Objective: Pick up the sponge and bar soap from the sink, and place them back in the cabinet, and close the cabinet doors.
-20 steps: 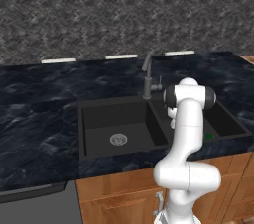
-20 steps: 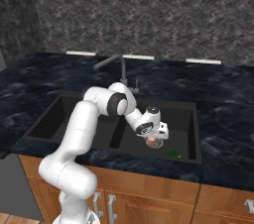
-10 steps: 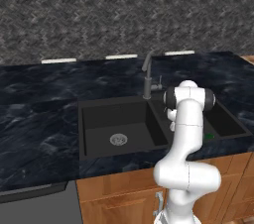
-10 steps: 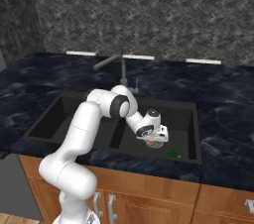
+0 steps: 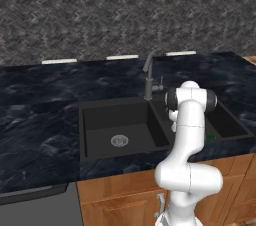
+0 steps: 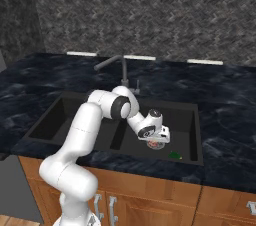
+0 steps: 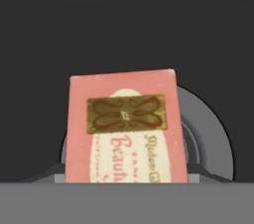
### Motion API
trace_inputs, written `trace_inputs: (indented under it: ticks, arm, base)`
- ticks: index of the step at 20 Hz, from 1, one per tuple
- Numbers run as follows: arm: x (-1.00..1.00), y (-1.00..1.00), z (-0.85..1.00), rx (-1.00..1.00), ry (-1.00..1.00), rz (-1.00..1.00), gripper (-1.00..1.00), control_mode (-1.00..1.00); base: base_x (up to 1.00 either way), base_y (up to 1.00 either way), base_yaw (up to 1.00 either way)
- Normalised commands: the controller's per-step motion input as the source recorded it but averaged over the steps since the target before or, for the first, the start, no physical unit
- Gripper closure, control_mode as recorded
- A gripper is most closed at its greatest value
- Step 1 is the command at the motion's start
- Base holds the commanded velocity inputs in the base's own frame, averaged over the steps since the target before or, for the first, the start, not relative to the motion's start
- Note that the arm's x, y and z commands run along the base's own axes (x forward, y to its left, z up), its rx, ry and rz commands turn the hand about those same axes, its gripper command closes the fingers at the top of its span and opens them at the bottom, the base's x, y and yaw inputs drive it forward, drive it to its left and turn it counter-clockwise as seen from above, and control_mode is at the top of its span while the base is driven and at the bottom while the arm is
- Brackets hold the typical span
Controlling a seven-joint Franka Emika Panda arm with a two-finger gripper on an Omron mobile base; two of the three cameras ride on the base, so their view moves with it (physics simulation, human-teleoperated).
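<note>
The gripper (image 6: 159,142) reaches low into the sink's (image 6: 192,120) right basin over the bar soap (image 7: 126,126), its fingers seemingly closing on it, though contact is hidden, while the sponge (image 6: 175,155) lies just beside.

Bar soap (image 7: 126,129) over drain (image 7: 208,141) in right basin of sink (image 6: 197,135); sponge (image 6: 174,155) just beside.
</note>
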Motion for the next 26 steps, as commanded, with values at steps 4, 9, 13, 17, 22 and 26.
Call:
trace_inputs:
  ticks: [4,9,13,17,22,26]
  arm:
    - [-0.05,-0.02,0.31,0.0,-0.12,0.0,1.0,-1.0]
    - [-0.04,-0.06,0.83,0.0,-0.09,-0.02,1.0,-1.0]
    - [-0.26,-0.05,0.87,0.0,-0.01,-0.04,1.0,-1.0]
    - [-0.68,0.0,0.58,0.0,0.0,-0.07,1.0,-1.0]
    - [-0.65,0.17,0.76,0.0,0.0,-0.01,1.0,-1.0]
    - [-0.47,0.38,0.98,0.0,-0.02,0.0,1.0,-1.0]
  base:
    - [0.0,0.0,0.0]
    - [0.0,0.0,0.0]
    - [0.0,0.0,0.0]
    - [0.0,0.0,0.0]
    - [0.0,0.0,0.0]
    - [0.0,0.0,0.0]
